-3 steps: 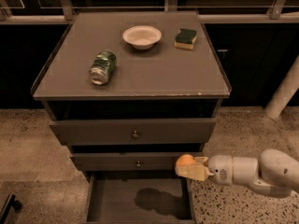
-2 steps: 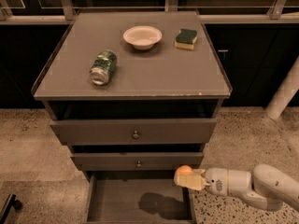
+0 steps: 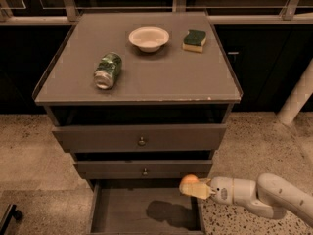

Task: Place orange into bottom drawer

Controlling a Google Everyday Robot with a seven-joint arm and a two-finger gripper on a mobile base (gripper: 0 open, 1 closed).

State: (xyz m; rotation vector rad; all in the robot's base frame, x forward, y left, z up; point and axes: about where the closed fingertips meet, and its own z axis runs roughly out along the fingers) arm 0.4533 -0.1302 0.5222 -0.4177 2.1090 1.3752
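The orange (image 3: 188, 182) is held in my gripper (image 3: 194, 188), which reaches in from the lower right on a white arm. The gripper is shut on the orange and holds it over the right side of the bottom drawer (image 3: 122, 214), higher than its right wall and well above the floor. The bottom drawer is pulled open, grey and flat-floored, with my arm's shadow on its floor. The orange is partly hidden by the pale fingers.
Two upper drawers with round knobs (image 3: 142, 141) sit above, slightly ajar. On the cabinet top lie a green can (image 3: 108, 70) on its side, a white bowl (image 3: 148, 37) and a green-and-yellow sponge (image 3: 194, 40). Speckled floor surrounds the cabinet.
My gripper has moved down and to the left with the orange, from beside the middle drawer front to over the bottom drawer's right side.
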